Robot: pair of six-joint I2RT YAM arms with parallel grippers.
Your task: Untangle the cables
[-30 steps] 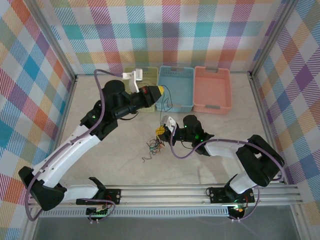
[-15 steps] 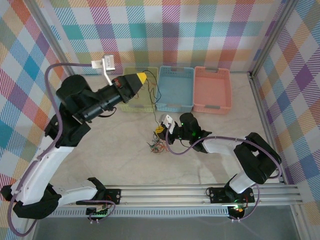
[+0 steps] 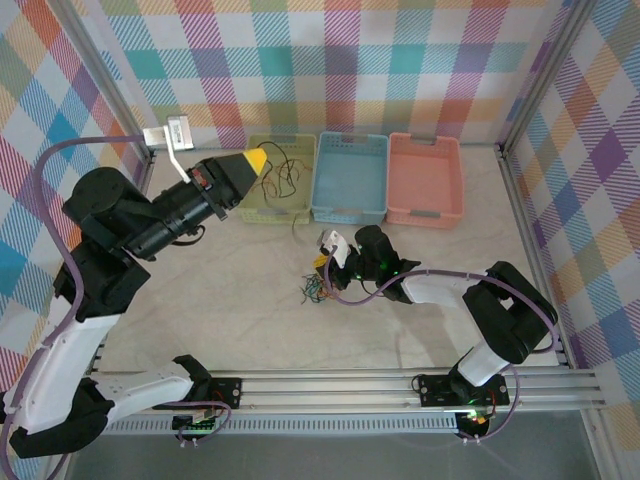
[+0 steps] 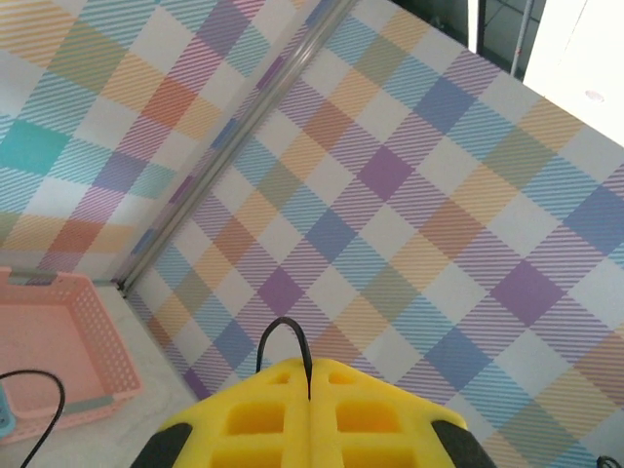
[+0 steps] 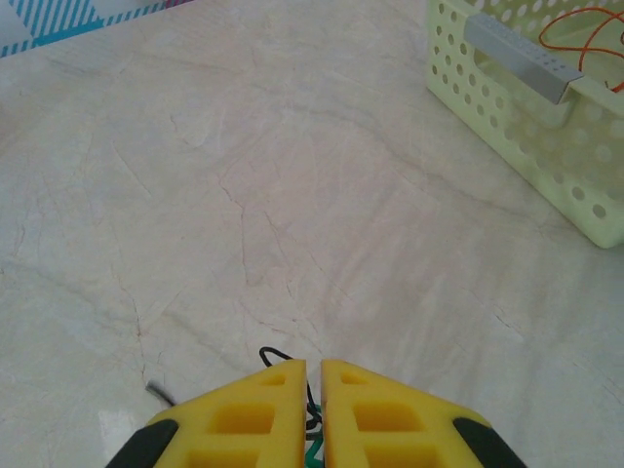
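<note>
We see the left arm standing high, left gripper (image 4: 309, 375) clamping a black cable (image 4: 283, 321); right gripper (image 5: 312, 367), low, narrowly pinches the cable pile (image 3: 313, 290).

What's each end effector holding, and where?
Left end effector: dark cable, pinched near one end. Right end effector: strands of the cable bunch, part unclear.

The top camera looked down from the near edge over the whole surface (image 3: 230, 300). Left wrist, raised, faced the far right corner; right wrist skimmed low toward the green basket (image 5: 487, 97).
</note>
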